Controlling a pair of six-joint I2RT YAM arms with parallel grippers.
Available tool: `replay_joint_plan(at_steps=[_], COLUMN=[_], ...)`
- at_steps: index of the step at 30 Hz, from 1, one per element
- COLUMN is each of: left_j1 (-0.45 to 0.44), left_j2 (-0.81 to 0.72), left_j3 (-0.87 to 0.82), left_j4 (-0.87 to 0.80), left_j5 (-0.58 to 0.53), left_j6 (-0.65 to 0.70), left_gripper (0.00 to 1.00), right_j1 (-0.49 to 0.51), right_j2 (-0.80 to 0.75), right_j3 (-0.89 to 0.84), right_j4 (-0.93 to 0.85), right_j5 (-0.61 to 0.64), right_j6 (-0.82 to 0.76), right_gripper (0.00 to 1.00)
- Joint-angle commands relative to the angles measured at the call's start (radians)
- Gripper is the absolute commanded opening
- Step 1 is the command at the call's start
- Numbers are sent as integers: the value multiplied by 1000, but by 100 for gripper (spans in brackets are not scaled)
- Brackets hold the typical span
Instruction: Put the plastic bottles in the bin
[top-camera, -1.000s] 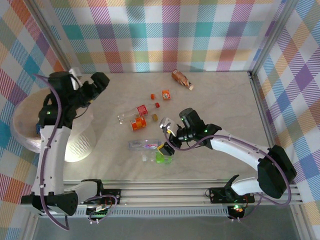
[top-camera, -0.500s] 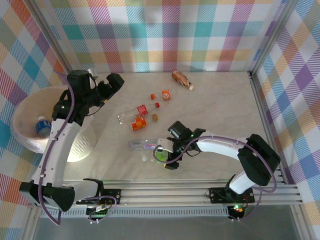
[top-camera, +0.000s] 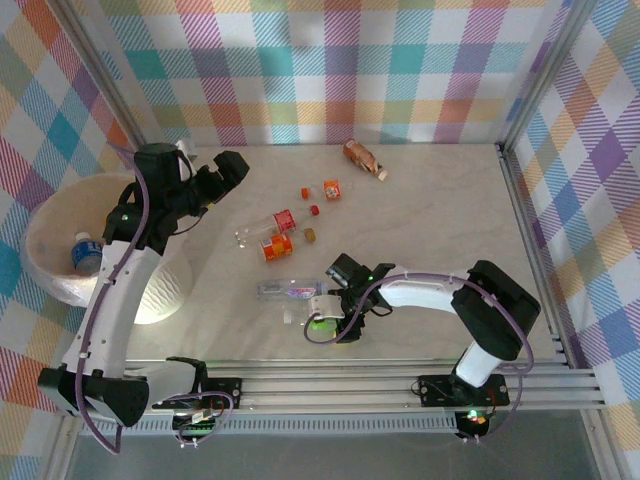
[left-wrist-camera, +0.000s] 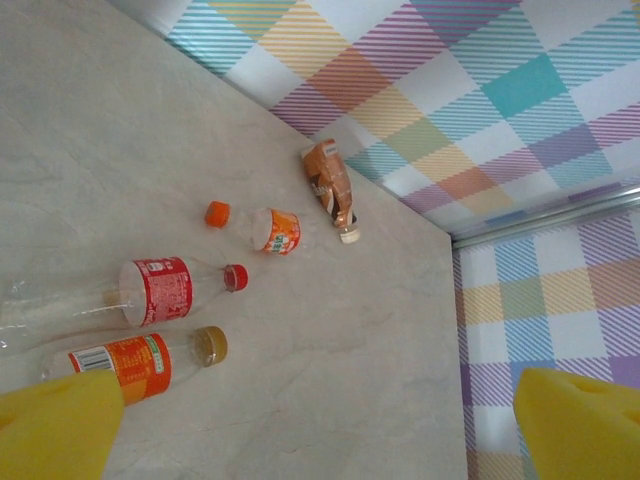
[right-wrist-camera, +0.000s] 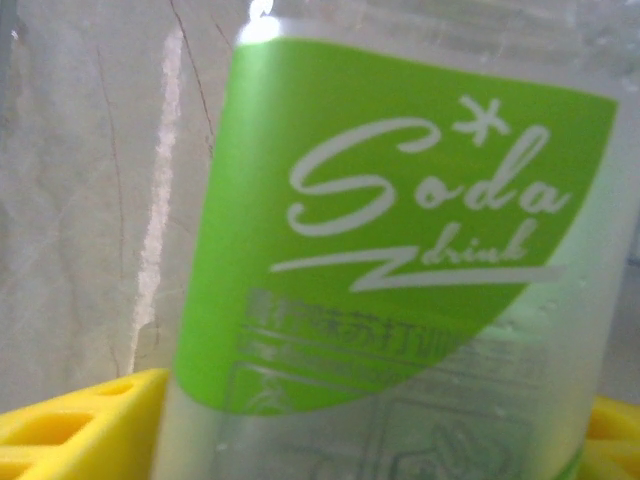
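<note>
My right gripper (top-camera: 326, 318) is low on the table near the front edge, its yellow pads (right-wrist-camera: 70, 425) on either side of a clear bottle with a green "Soda drink" label (right-wrist-camera: 390, 230); that green bottle (top-camera: 319, 325) lies on the table. My left gripper (top-camera: 226, 168) hangs open and empty beside the white bin (top-camera: 38, 222), which holds a blue-labelled bottle (top-camera: 84, 253). On the table lie a red-labelled bottle (left-wrist-camera: 155, 290), an orange-labelled bottle (left-wrist-camera: 130, 360), a small orange bottle (left-wrist-camera: 272, 229), a brown bottle (left-wrist-camera: 330, 185) and a purple-labelled bottle (top-camera: 288, 290).
An orange cap (left-wrist-camera: 217, 213) is on the small orange bottle. Checked walls and metal frame rails (top-camera: 525, 220) enclose the table on the back and right. The right half of the tabletop (top-camera: 450, 210) is bare.
My right gripper moved left and toward the front edge, came down over the green bottle and began closing its jaws on it. My left arm swung right, away from the bin, then held still.
</note>
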Motion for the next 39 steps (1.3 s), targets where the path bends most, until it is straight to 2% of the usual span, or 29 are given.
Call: replay_joint_plan(at_steps=[1, 6, 14, 18, 20, 24, 27, 31, 39], left_j1=[-4, -4, -4, -4, -4, -11, -59, -175, -367], left_j2=[-21, -18, -16, -13, -14, -37, -31, -17, 69], left_j3=[-9, -13, -26, -21, -24, -84, -87, -86, -62], left_j4=[-12, -9, 3, -16, -6, 115, 132, 136, 145], left_j5=[35, 31, 42, 51, 74, 159, 188, 103, -37], left_j6=[30, 33, 20, 12, 5, -24, -6, 30, 72], left_gripper=[100, 100, 100, 100, 100, 100, 100, 100, 100], right_j1=[11, 11, 7, -14, -44, -86, -122, -182, -220], right_j2=[18, -31, -207, -301, -336, -380, -405, -432, -468], right_j3=[19, 29, 1, -45, -37, -34, -31, -25, -13], right_j4=[-2, -5, 99, 282, 319, 366, 385, 398, 413], right_j5=[14, -16, -104, -19, -15, 29, 44, 52, 37], right_j6=[-34, 21, 178, 364, 494, 676, 806, 958, 1009], right_gripper=[69, 54, 48, 46, 47, 47, 46, 46, 47])
